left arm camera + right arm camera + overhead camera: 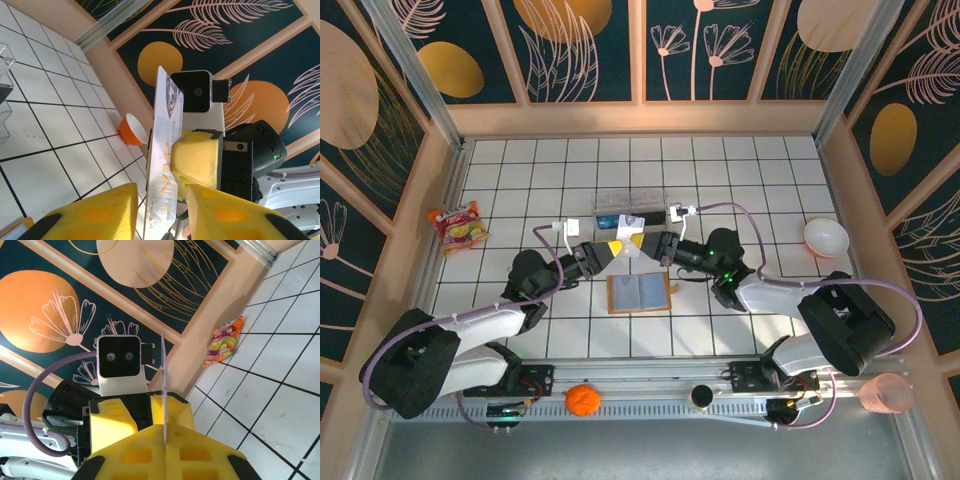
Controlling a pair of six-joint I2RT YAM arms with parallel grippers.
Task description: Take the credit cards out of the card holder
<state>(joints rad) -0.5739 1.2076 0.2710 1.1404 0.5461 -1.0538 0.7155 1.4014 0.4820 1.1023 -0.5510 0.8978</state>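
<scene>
The card holder [639,292] lies open flat on the tiles, grey-blue inside with an orange rim and a small strap tab. Just behind it, both grippers meet tip to tip above the table. My right gripper [645,243] [165,432] is shut on a silvery credit card [163,380], which stands edge-on in the right wrist view. In the left wrist view, the same card [165,125] shows orange lettering. My left gripper [612,247] [162,200] straddles the card's free end, jaws apart with a small gap on each side.
A clear plastic box [628,212] stands just beyond the grippers. A snack packet [458,225] lies at the left and a white bowl [825,237] at the right. An orange fruit [582,399] and a pink cup [885,392] sit by the near rail.
</scene>
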